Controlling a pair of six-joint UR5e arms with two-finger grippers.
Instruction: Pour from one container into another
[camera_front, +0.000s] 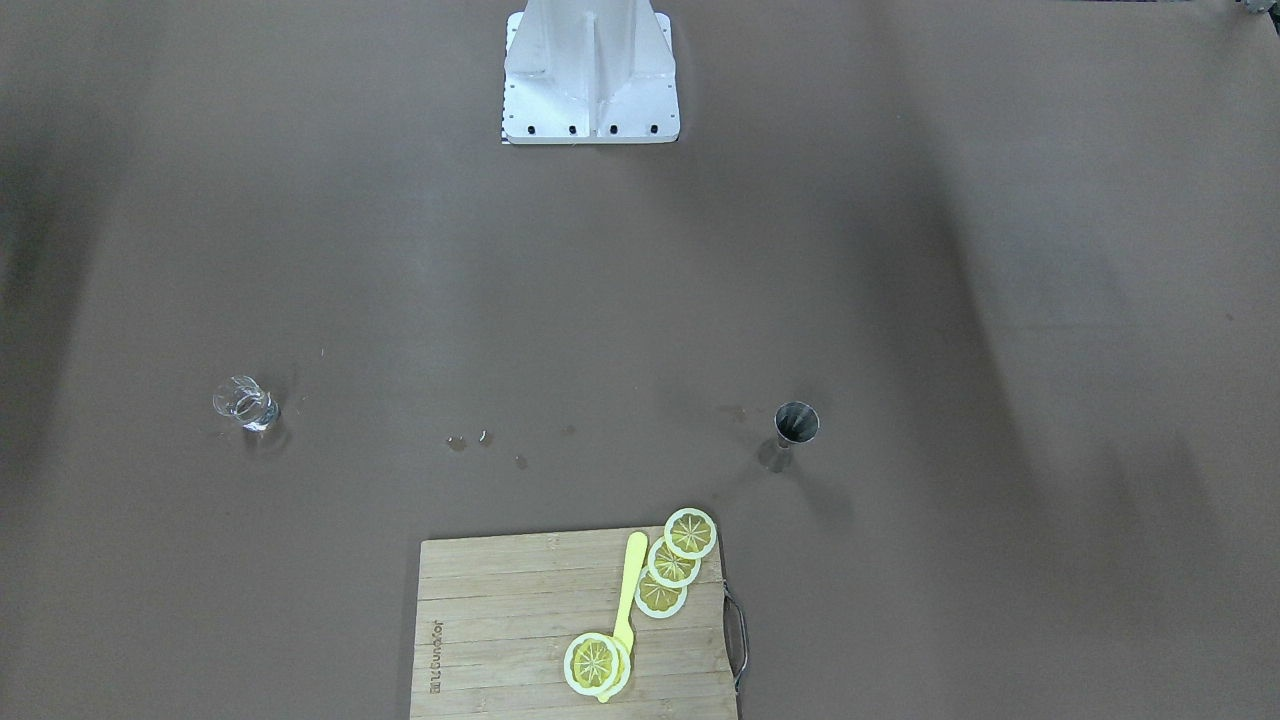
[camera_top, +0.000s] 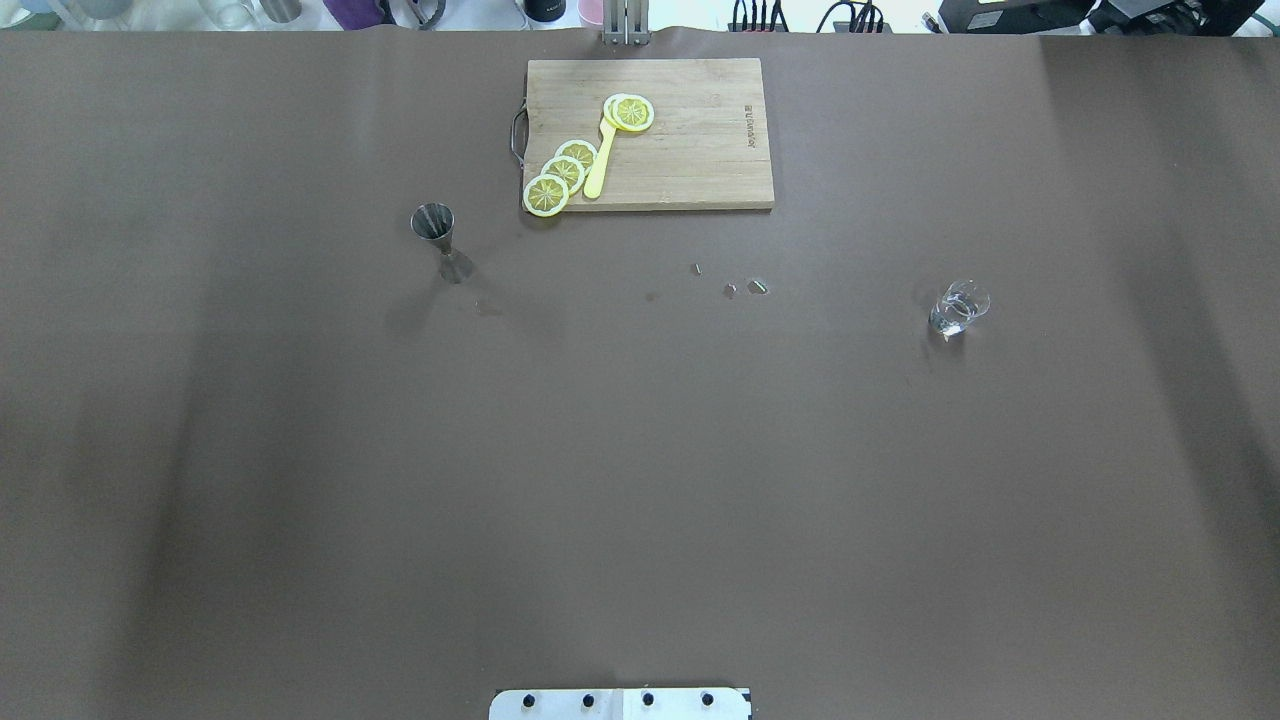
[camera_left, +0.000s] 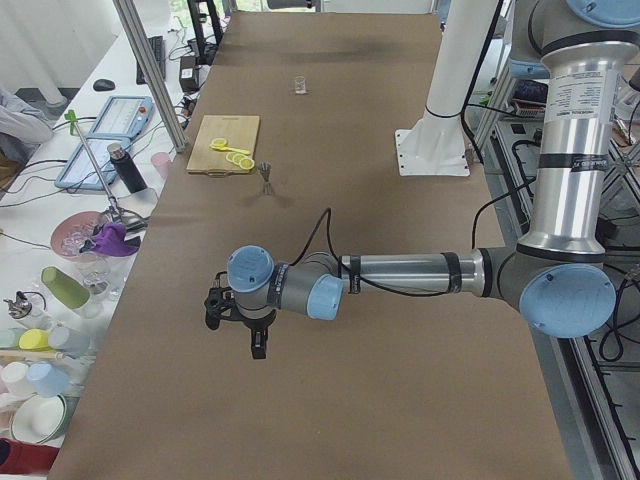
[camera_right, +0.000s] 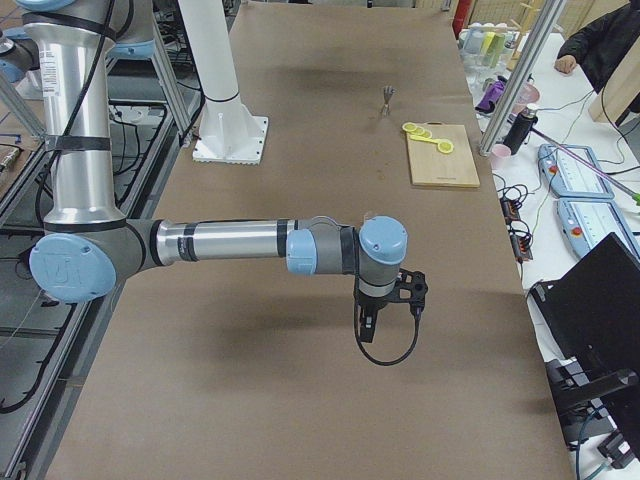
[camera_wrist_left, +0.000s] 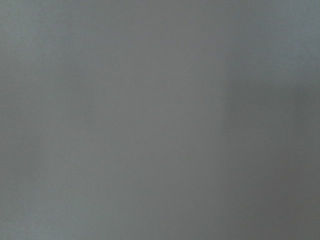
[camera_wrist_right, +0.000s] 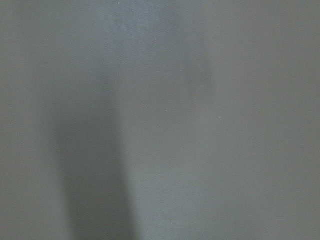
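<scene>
The clear glass cup (camera_front: 246, 404) stands upright on the brown table cover, far over on the robot's right (camera_top: 958, 307). The steel jigger (camera_front: 796, 425) stands upright on the robot's left (camera_top: 436, 228), near the cutting board's corner. Neither gripper appears in the overhead or front-facing views. In the exterior left view my left gripper (camera_left: 256, 343) hangs over bare table, well short of the jigger (camera_left: 266, 176). The exterior right view has my right gripper (camera_right: 367, 326) above bare table too. I cannot tell whether either is open or shut. Both wrist views hold only plain table cover.
A wooden cutting board (camera_top: 690, 160) lies at the far middle edge, carrying several lemon slices (camera_top: 563, 172) and a yellow spatula (camera_top: 600, 165). A few small specks (camera_top: 745, 288) dot the cover between the cup and the jigger. The white robot base (camera_front: 590, 75) stands at the near edge.
</scene>
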